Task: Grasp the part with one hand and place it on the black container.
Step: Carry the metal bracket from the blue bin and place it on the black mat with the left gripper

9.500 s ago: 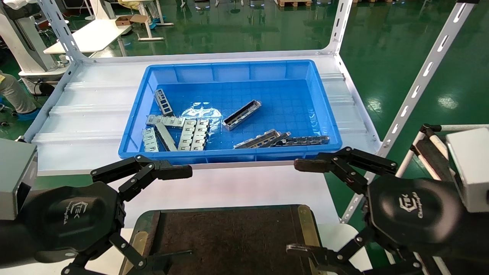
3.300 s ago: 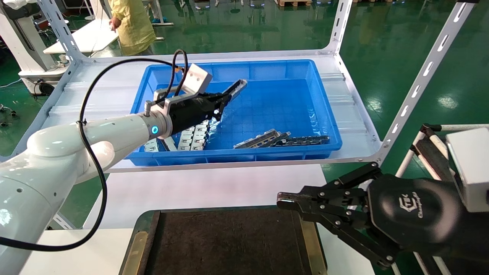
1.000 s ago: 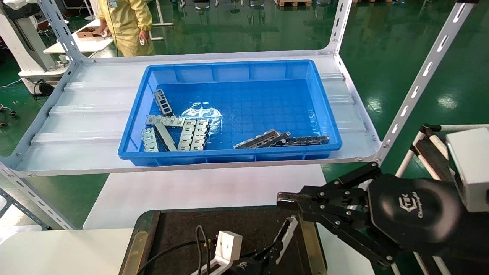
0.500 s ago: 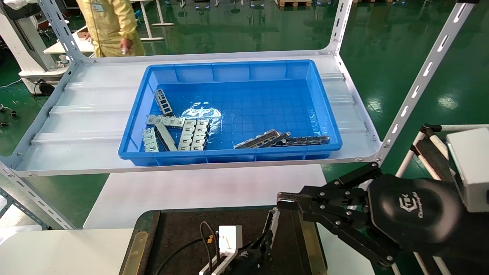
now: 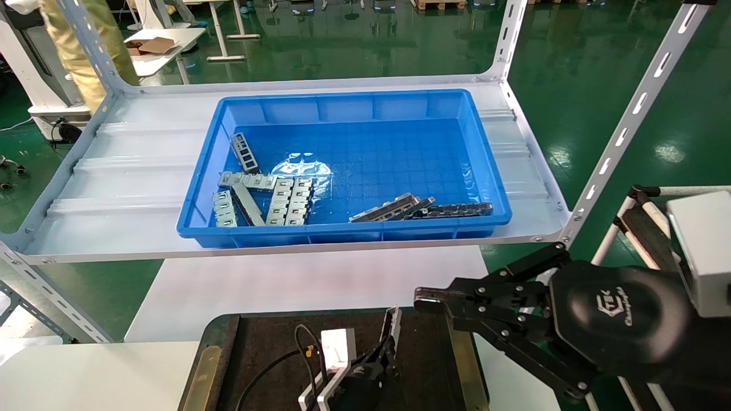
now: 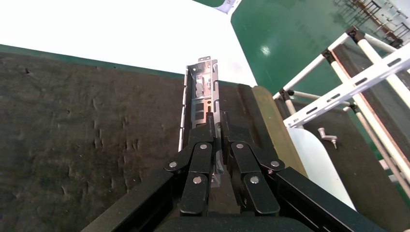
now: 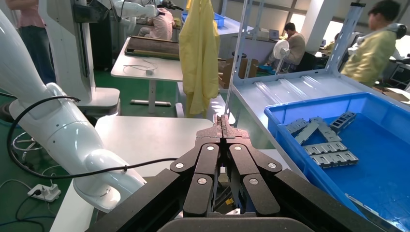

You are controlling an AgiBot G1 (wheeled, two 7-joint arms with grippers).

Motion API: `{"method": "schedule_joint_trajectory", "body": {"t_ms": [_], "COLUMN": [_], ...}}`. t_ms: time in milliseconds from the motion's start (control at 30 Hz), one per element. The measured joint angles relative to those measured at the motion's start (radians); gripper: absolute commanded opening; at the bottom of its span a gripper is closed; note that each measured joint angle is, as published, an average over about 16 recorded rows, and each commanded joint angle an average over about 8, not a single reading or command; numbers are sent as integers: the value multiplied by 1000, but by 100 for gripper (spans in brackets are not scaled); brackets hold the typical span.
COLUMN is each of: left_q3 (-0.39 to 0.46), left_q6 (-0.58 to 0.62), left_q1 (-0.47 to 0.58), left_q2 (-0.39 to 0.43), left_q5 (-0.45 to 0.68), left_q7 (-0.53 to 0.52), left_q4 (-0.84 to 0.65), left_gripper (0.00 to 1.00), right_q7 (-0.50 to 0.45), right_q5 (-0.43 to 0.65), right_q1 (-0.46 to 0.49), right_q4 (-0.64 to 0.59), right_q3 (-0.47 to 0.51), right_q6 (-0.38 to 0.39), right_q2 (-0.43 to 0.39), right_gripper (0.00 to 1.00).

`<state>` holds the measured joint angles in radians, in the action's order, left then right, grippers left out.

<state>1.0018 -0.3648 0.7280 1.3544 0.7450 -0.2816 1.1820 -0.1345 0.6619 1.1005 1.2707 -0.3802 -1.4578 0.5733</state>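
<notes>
The part [image 5: 392,322], a narrow grey metal channel with rectangular cutouts, is clamped between the fingers of my left gripper [image 5: 384,349] at the bottom of the head view. It sticks out ahead of the fingertips over the right half of the black container [image 5: 268,342]. In the left wrist view the part [image 6: 200,89] points toward the far edge of the black container [image 6: 87,135], with my left gripper [image 6: 216,122] shut on its near end. I cannot tell whether the part touches the tray. My right gripper [image 5: 427,298] hangs shut and empty by the tray's right edge, and shows as the right gripper [image 7: 223,122] in its own wrist view.
A blue bin [image 5: 342,237] on the white shelf [image 5: 114,228] holds flat slotted plates [image 5: 285,200] and dark strips [image 5: 451,210]. Slotted shelf posts [image 5: 622,131] rise on the right. A brass strip [image 6: 273,130] edges the tray; a white table [image 5: 297,279] lies beyond it.
My left gripper has carried the part leftward over the tray, away from the right brass edge. The right gripper has not moved. The person in yellow has walked off to the left.
</notes>
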Motion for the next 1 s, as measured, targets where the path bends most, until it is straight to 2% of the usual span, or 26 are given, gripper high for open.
{"method": "schedule_joint_trajectory", "body": {"t_ms": [533,600,633,667,800,867,900,1000], "left_q3": [124,141,150,159,192,208,216,238], "left_q6": [-92,-101,-105,-109,-124,-130,-133,-142], "left_q1": [49,55,58,61,72,78,81,88], "left_q2": [8,9,9,9,9,9,9,9], "left_q5": [14,15,16,17,23,26,28,33], "left_q7": [-149,-171,-181,-192,-233,-253,-263,-290], "left_q4": [-59,-66,-69,-72,-84,-89,-91,-97], "left_gripper": [0,6,13,26,76,95,100,100], "right_q7": [0,0,0,0,0,0,0,0], "right_q5": [0,0,0,0,0,0,0,0], "right_q1": [0,0,0,0,0,0,0,0], "right_q4": [0,0,0,0,0,0,0,0], "right_q3": [0,0,0,0,0,0,0,0], "right_q6": [0,0,0,0,0,0,0,0], "right_q2": [0,0,0,0,0,0,0,0], "right_gripper": [0,3,10,21,71,93,98,100]}}
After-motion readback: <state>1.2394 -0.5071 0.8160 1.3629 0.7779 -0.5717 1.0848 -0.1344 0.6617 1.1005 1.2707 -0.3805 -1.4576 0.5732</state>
